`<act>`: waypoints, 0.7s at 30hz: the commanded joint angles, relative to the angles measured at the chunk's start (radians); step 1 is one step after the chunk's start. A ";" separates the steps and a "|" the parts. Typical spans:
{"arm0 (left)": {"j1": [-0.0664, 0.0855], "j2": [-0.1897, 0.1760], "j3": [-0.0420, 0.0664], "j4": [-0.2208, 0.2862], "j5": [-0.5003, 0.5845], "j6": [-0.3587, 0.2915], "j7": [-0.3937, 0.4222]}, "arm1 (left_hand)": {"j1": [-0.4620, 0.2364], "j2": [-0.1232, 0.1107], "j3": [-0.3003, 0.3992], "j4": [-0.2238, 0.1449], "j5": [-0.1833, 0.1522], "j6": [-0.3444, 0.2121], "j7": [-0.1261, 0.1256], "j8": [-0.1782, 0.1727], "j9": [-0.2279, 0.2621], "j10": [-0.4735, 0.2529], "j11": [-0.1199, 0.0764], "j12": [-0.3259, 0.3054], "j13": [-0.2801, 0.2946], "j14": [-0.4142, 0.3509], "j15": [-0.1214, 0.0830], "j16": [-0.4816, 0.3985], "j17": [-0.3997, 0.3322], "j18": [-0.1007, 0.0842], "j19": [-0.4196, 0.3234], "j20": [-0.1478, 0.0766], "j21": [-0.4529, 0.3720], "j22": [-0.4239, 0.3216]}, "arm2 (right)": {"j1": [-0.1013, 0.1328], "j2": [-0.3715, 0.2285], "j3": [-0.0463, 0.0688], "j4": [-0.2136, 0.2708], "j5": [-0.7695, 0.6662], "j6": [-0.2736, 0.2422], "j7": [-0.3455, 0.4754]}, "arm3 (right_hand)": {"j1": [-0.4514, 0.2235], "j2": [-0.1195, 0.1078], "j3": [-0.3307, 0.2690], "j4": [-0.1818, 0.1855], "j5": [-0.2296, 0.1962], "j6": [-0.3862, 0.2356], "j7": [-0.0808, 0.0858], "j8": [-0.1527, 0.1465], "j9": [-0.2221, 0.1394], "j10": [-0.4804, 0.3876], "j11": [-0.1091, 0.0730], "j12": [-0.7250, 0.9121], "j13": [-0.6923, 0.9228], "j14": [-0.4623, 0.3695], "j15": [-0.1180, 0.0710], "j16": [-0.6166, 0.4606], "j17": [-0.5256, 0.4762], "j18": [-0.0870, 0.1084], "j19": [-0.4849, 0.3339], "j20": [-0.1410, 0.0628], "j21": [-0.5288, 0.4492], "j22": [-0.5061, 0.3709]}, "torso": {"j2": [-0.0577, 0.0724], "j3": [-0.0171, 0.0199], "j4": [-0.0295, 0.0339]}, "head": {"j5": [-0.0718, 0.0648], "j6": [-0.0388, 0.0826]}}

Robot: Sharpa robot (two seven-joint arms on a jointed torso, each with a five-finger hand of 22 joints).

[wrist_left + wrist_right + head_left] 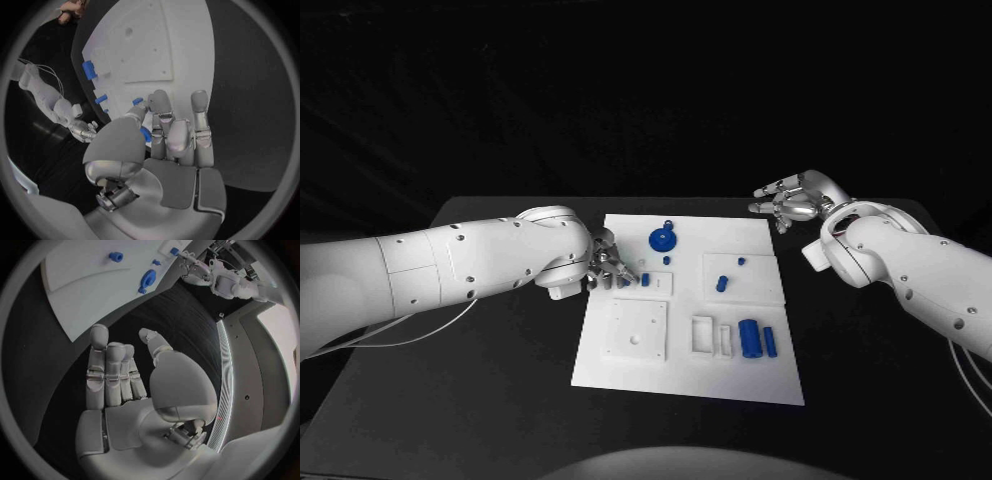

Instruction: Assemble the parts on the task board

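Parts lie scattered over the task board (689, 375), the white plate in the middle of the black table (473, 390). Taking the board as landmark: a round blue disc (662, 239) sits near its far edge, with a tiny blue piece (668, 260) just on the near side of that disc. A short blue peg (721, 283) stands around the board's middle, and another small blue bit (736, 263) lies just beyond it. Two blue cylinders (760, 337) lie side by side toward the board's near right part, next to a white rectangular frame (713, 337). A raised white square block (636, 331) with a hole sits on the board's near left part.

At the board's left edge, the left hand (602, 265) reaches in over the plate, its fingers bent around a small blue part (646, 279) at a white block there; in the left wrist view the blue part (145, 134) shows between thumb and fingers (159, 107), so the hand appears to be pinching it.

The right hand (795, 197) hovers past the board's far right corner, over bare table, well apart from every part. Its fingers (99, 365) are stretched out and loose, holding nothing.
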 commanded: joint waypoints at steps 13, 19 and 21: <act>-0.005 -0.033 -0.001 0.034 0.023 0.001 0.021 | 0.044 -0.099 -0.002 0.143 -0.068 0.009 0.007 -0.006 -0.005 0.051 -0.002 -0.004 -0.008 -0.005 0.001 -0.015 -0.015 -0.002 0.005 -0.011 -0.012 0.017 | -0.005 -0.001 0.000 0.001 -0.005 0.005 0.010 | -0.008 0.000 0.001 -0.003 0.006 0.000 0.002 -0.001 -0.001 0.000 -0.005 -0.001 -0.002 -0.001 -0.004 -0.006 -0.003 0.016 0.028 -0.008 -0.005 0.011 | 0.000 0.0004 -0.0010 | -0.002 0.006; -0.004 -0.051 0.010 0.058 0.075 -0.017 0.033 | 0.023 -0.130 -0.018 0.188 -0.240 0.009 0.013 -0.006 -0.005 0.051 0.000 -0.013 -0.013 -0.008 0.002 -0.026 -0.033 -0.004 0.006 -0.014 -0.016 0.016 | -0.007 -0.001 0.000 0.001 -0.002 0.005 0.010 | -0.008 0.000 0.001 -0.003 0.006 0.000 0.002 -0.001 -0.001 0.000 -0.005 -0.001 -0.002 -0.001 -0.004 -0.006 -0.003 0.016 0.028 -0.008 -0.005 0.011 | 0.000 0.0010 -0.0004 | -0.002 0.007; -0.004 -0.053 0.016 0.061 0.091 -0.022 0.037 | 0.021 -0.140 -0.045 0.208 -0.249 0.008 0.013 -0.008 -0.007 0.051 0.001 -0.017 -0.016 -0.008 0.001 -0.031 -0.040 -0.007 0.006 -0.018 -0.019 0.016 | -0.007 -0.001 0.000 0.002 -0.001 0.005 0.011 | -0.008 0.000 0.001 -0.003 0.006 0.000 0.002 -0.001 -0.001 0.000 -0.005 -0.001 -0.002 -0.001 -0.004 -0.006 -0.003 0.016 0.028 -0.008 -0.005 0.011 | 0.000 0.0010 -0.0012 | -0.002 0.009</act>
